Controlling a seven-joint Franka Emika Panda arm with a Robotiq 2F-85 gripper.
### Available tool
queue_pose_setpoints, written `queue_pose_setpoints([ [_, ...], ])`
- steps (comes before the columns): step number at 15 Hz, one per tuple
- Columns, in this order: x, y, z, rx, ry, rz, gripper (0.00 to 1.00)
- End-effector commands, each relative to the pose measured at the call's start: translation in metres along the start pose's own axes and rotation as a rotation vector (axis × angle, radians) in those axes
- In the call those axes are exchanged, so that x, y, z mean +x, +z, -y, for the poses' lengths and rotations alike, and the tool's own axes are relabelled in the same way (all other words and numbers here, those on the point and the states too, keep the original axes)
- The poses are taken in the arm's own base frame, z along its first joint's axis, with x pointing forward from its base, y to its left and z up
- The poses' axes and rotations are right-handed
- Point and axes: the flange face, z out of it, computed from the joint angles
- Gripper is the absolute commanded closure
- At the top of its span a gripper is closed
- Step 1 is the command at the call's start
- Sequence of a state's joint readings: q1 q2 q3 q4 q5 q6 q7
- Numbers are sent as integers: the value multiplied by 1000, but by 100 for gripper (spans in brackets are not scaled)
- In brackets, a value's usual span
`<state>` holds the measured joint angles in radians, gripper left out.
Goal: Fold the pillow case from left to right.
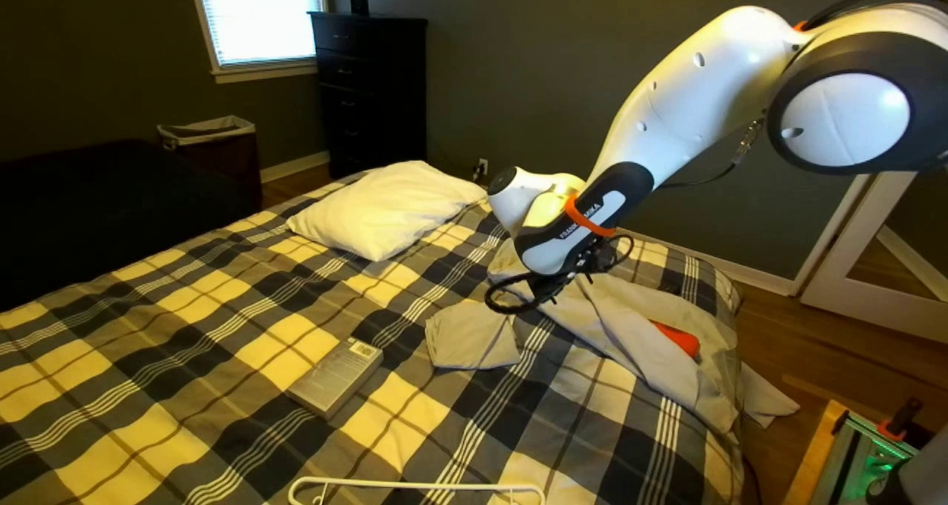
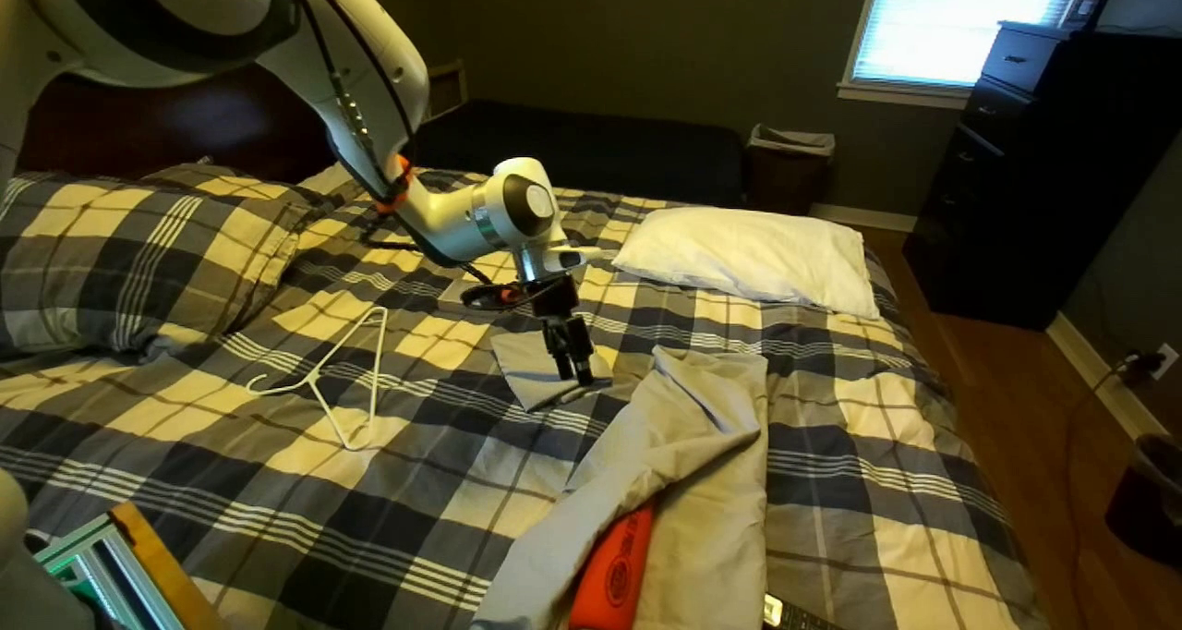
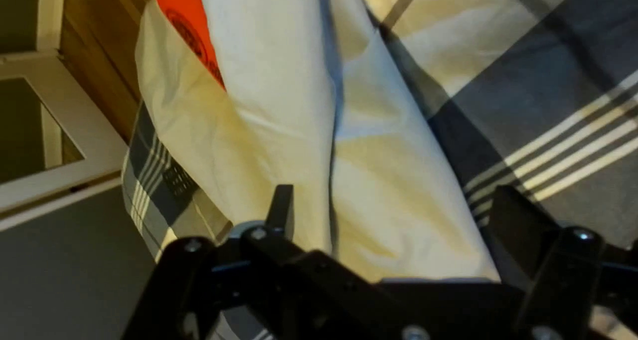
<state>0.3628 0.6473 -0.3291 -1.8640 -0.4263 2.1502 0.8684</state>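
Right of bottom centre in an exterior view, the pillow case (image 2: 693,510) lies creased on the plaid worktop (image 2: 434,482), a fold of it lapped over and partly covering a red item (image 2: 614,565). Near its upper left, at mid-frame, the hand (image 2: 574,377) points down in front of a small folded cloth (image 2: 526,367). Low in the wrist view, the hand's jaws stand wide apart, the pillow case showing across the gap; whether they touch any cloth cannot be told. A white pillow (image 2: 748,256) lies at upper right, a hanger (image 2: 315,373) at left, and part of a remote (image 2: 796,613) at the bottom edge. In an exterior view, a grey box (image 1: 337,375) rests at lower left of centre.
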Motion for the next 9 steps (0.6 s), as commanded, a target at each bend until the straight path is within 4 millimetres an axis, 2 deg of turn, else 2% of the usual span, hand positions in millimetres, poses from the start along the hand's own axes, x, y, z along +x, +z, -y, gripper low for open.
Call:
queue_pose_setpoints([
  [1,-80,-9,-16,-58,180,57,0],
  [3,-122,-14,-21,-92,260,76,0],
  [5,-154,-31,-21,-108,268,-10,0],
  [6,-121,-17,-6,-107,237,38,0],
  [7,-137,-24,-6,-113,243,15,0],
  [9,-151,-34,-10,-104,248,-6,0],
])
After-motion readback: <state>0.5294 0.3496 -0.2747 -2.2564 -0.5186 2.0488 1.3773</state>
